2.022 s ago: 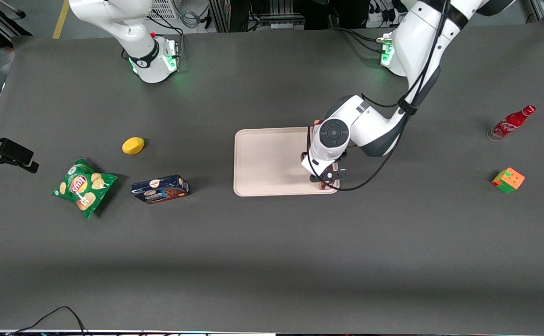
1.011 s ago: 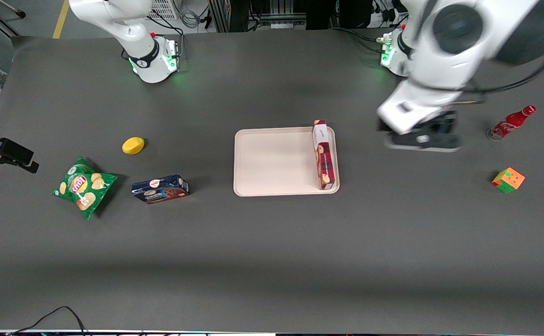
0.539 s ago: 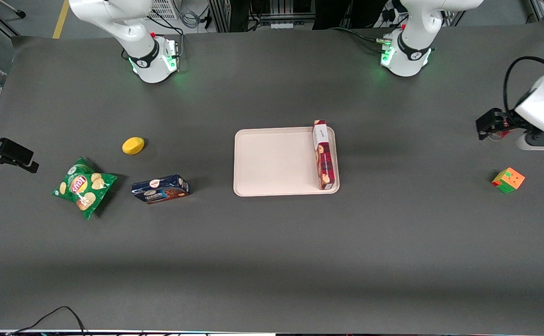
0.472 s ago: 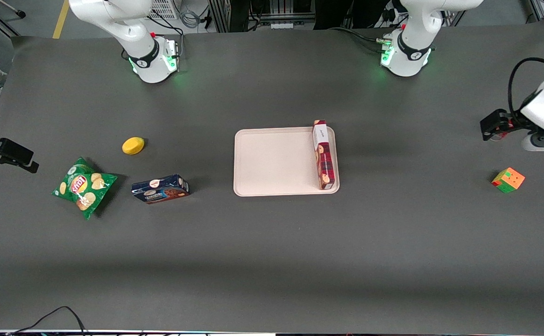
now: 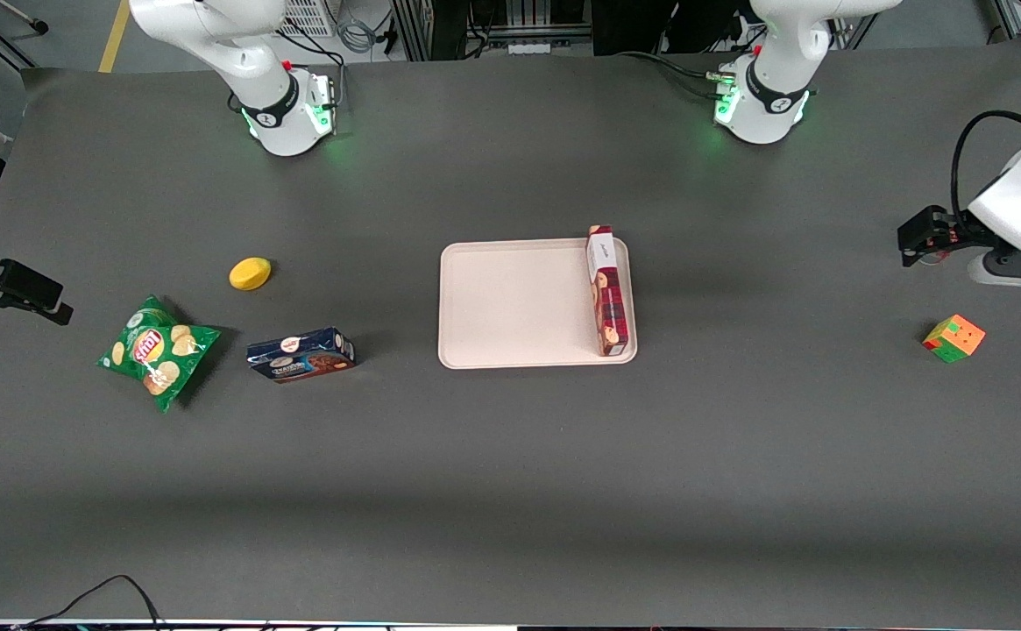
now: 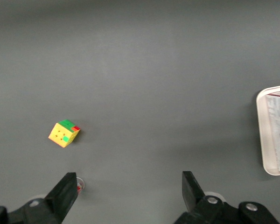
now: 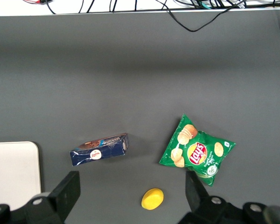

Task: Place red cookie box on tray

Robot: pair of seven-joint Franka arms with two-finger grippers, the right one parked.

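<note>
The red cookie box [image 5: 608,290] lay on edge in the tray [image 5: 510,302], along the side toward the working arm's end of the tabletop [image 5: 510,456], so the placing looked done. Well apart, above bare tabletop near the colour cube [image 5: 953,338], hung the gripper [image 6: 129,193], its fingers [image 6: 65,191] spread and empty. Probably nothing remained but parking the arm.

SITE: robotics lab | EVIDENCE: arm bases [image 5: 762,105] bolted to a wide table [image 5: 510,456] under a dark grey mat; green status lights on the bases; cable bundles and aluminium framing along the table edge; assorted test items (chip bag [image 5: 158,349], puzzle cube [image 5: 953,338]) spread out | GRIPPER: gripper [image 6: 129,196] above the table's working-arm end, fingers apart
</note>
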